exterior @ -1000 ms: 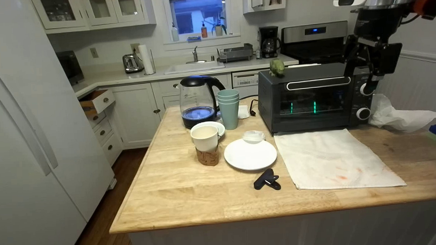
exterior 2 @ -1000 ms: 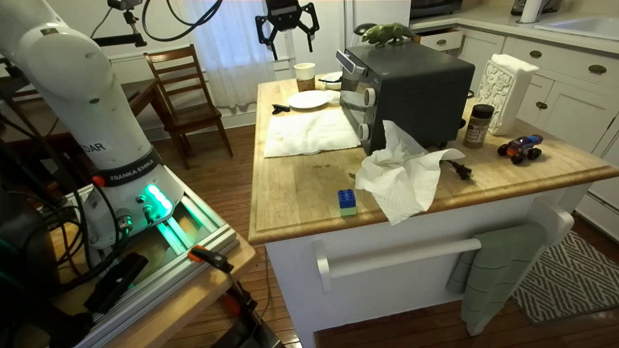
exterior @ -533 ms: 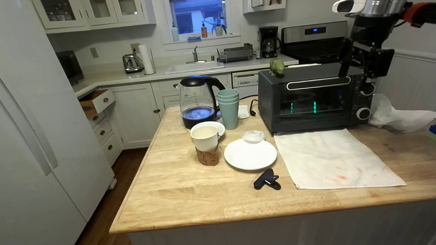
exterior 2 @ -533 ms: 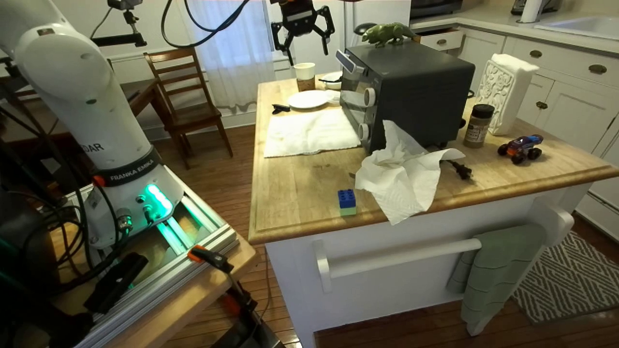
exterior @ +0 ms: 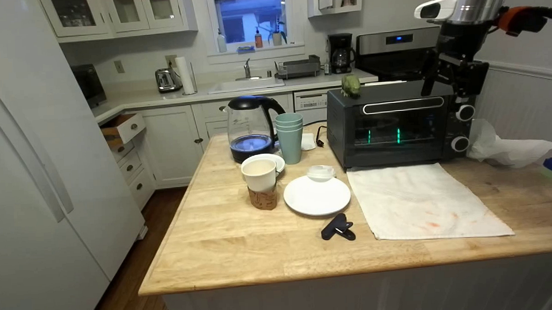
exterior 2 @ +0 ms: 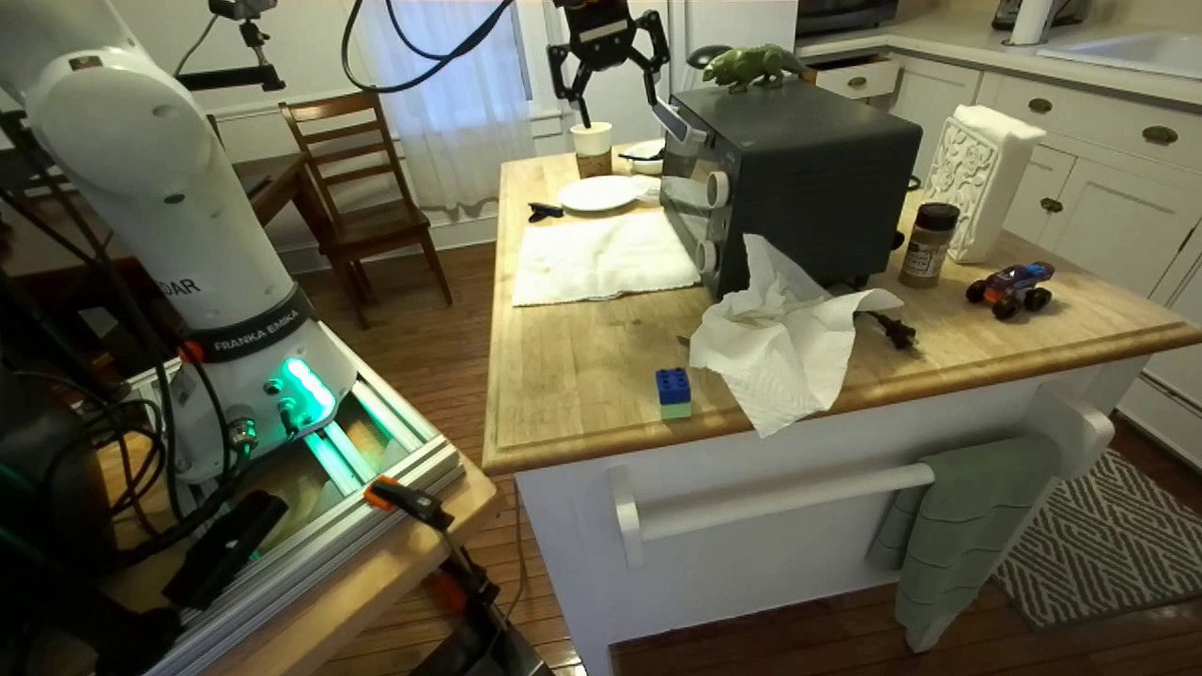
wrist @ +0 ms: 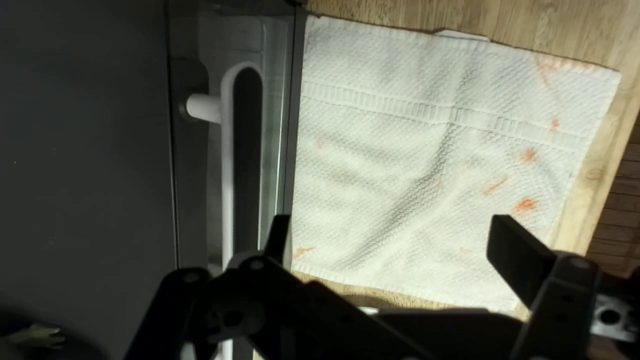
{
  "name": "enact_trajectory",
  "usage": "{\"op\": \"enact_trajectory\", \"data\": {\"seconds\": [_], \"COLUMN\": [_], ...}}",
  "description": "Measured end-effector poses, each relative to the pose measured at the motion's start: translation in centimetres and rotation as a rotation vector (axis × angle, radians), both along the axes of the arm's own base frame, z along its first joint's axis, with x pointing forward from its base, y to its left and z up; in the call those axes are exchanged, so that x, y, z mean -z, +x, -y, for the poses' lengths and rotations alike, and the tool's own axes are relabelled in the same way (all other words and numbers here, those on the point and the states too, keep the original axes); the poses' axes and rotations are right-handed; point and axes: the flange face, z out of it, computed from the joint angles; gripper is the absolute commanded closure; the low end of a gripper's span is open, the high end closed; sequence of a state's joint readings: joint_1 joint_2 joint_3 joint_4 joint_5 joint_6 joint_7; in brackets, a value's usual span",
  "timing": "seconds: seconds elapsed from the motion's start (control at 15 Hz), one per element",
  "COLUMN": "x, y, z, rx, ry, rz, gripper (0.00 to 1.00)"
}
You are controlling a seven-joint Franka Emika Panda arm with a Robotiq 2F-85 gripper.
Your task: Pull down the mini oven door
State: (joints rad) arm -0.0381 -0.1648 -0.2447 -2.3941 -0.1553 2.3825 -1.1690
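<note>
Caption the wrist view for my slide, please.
Open gripper over an orange-stained white towel, beside the closed mini oven door and its handle.

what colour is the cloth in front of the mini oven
The cloth is white with orange stains, seen best in the wrist view.

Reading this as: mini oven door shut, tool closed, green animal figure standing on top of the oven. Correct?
One thing off: the tool is open, not closed. The wrist view shows its fingers wide apart, with the white towel visible between them. The rest holds: mini oven door shut, green animal figure standing on top of the mini oven.
</note>
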Motion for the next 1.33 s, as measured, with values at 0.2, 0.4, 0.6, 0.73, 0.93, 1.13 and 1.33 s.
{"op": "enact_trajectory", "data": {"seconds": [0.2, 0.4, 0.6, 0.73, 0.93, 1.13, 1.33], "x": [0.2, 0.3, 0.7, 1.1, 1.8, 1.8, 1.8], "y": [0.7, 1.3, 1.5, 1.7, 1.8, 1.8, 1.8], "z": [0.3, 0.9, 1.4, 1.7, 2.1, 2.2, 2.3], "rx": [-0.041, -0.063, -0.070, -0.067, -0.058, -0.032, -0.011], "ry": [-0.014, -0.026, -0.019, -0.009, 0.011, 0.036, 0.058], "rz": [0.012, 0.023, 0.019, 0.019, 0.016, 0.023, 0.030], "gripper": [0.00, 0.00, 0.00, 0.00, 0.00, 0.00, 0.00]}}
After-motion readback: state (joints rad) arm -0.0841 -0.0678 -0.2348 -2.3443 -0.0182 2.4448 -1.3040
